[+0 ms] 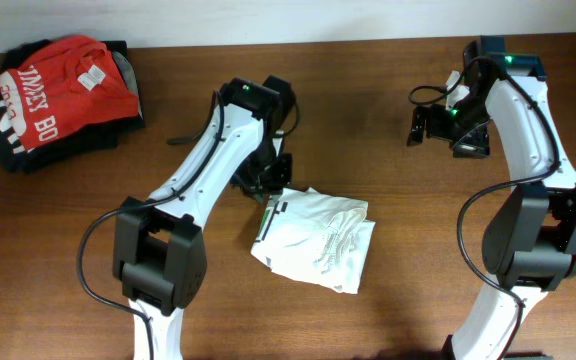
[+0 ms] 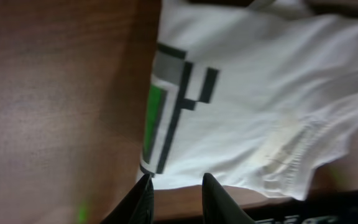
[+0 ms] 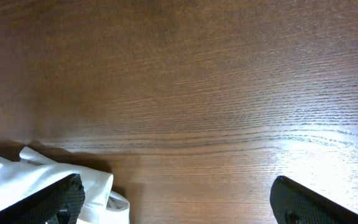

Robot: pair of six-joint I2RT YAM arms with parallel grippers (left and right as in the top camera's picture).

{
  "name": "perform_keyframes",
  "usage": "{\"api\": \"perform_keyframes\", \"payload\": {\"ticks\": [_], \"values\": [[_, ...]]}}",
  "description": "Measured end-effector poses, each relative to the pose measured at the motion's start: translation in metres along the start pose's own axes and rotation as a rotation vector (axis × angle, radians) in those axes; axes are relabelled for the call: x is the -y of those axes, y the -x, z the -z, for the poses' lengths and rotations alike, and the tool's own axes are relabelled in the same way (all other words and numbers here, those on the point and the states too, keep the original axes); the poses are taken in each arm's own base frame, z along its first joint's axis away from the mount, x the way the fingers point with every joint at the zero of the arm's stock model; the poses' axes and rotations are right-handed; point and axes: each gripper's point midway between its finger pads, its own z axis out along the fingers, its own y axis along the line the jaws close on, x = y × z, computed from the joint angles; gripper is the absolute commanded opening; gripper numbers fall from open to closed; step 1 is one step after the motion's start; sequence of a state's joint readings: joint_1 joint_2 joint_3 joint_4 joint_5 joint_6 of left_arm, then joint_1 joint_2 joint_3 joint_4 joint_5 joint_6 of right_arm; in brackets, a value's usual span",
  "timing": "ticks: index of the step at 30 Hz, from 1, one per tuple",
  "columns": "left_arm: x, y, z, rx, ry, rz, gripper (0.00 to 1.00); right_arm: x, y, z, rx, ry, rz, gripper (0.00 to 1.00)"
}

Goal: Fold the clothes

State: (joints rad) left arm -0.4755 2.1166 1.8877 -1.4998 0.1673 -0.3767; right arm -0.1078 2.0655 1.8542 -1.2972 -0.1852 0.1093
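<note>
The left gripper [image 2: 176,182], barely parted and empty, sits at the edge of the folded white T-shirt [image 1: 318,240], likely to neaten it. The right gripper [image 3: 178,186] hangs wide open, aside.

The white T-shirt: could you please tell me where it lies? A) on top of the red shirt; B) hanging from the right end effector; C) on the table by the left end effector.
C: the white T-shirt lies on the table, the left end effector at its edge; the right end effector is open and empty.
</note>
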Motion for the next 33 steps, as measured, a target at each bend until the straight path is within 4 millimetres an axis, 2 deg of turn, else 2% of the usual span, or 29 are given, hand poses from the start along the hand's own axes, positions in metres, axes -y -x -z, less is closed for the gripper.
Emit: {"api": "perform_keyframes", "payload": {"ticks": [2,3,4,6,8,10,14,16,18,19,20,21,23,25,28,29,33], "values": [[-0.005,-0.008,-0.014,-0.041,0.02,0.004,0.27,0.0,0.0,0.0,0.0,0.0,0.001,0.99],[-0.008,-0.015,-0.03,-0.072,0.034,0.003,0.26,0.0,0.0,0.0,0.0,0.0,0.001,0.99],[-0.008,-0.016,-0.037,-0.079,0.034,0.0,0.26,0.0,0.0,0.0,0.0,0.0,0.001,0.99],[-0.007,-0.025,-0.071,-0.106,0.018,-0.011,0.25,0.0,0.0,0.0,0.0,0.0,0.001,0.99],[-0.008,-0.043,-0.097,-0.163,0.012,-0.013,0.11,0.0,0.0,0.0,0.0,0.0,0.0,0.99],[-0.013,-0.053,-0.107,-0.195,0.027,-0.016,0.07,0.0,0.0,0.0,-0.001,0.0,0.001,0.99],[-0.023,-0.058,-0.105,-0.21,0.081,0.009,0.0,0.0,0.0,0.0,-0.001,0.0,0.001,0.99],[-0.029,-0.06,-0.09,-0.214,0.133,0.034,0.01,0.0,0.0,0.0,0.0,0.0,0.0,0.99],[-0.027,-0.048,-0.066,-0.144,0.149,0.04,0.12,0.0,0.0,0.0,-0.001,0.0,0.0,0.99],[-0.021,-0.036,-0.049,-0.071,0.134,0.034,0.28,0.0,0.0,0.0,-0.001,0.0,0.0,0.99],[-0.014,-0.022,-0.03,0.018,0.107,0.026,0.38,0.0,0.0,0.0,0.0,0.0,0.001,0.99],[-0.009,-0.013,-0.019,0.077,0.088,0.015,0.43,0.0,0.0,0.0,0.0,0.0,0.001,0.99],[0.009,0.022,0.008,0.263,0.018,-0.021,0.47,0.0,0.0,0.0,0.0,0.0,0.001,0.99],[0.014,0.032,0.012,0.308,0.002,-0.042,0.47,0.0,0.0,0.0,0.0,0.0,0.001,0.99],[0.014,0.035,0.005,0.296,0.005,-0.049,0.46,0.0,0.0,0.0,-0.001,0.0,0.0,0.99],[0.015,0.037,-0.001,0.284,0.008,-0.048,0.46,0.0,0.0,0.0,0.0,0.0,0.001,0.99],[0.01,0.049,-0.054,0.188,0.051,-0.046,0.26,0.0,0.0,0.0,0.0,0.0,0.001,0.99]]}}
